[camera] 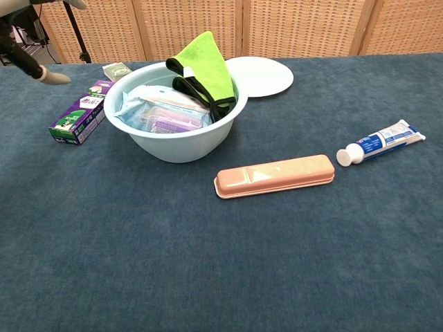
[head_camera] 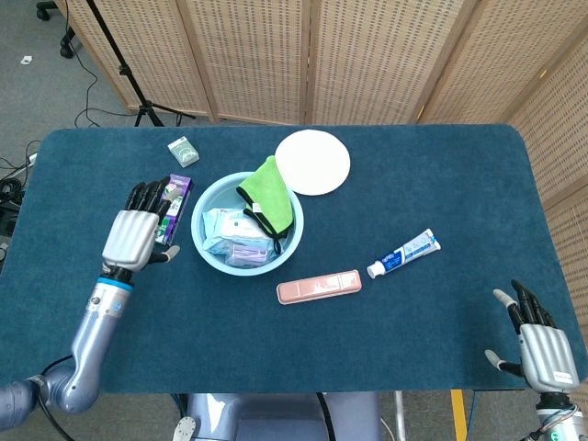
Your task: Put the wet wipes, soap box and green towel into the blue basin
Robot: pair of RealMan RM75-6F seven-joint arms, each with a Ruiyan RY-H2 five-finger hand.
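The blue basin stands left of the table's middle. Inside it lie a pack of wet wipes, a purple box and the green towel, which leans over the basin's right rim. My left hand hovers left of the basin, fingers spread, holding nothing; the chest view shows only part of it. My right hand hovers open at the table's near right corner.
A purple carton lies just left of the basin, under my left hand's fingers. A small green box and a white plate sit behind. A pink case and a toothpaste tube lie to the right.
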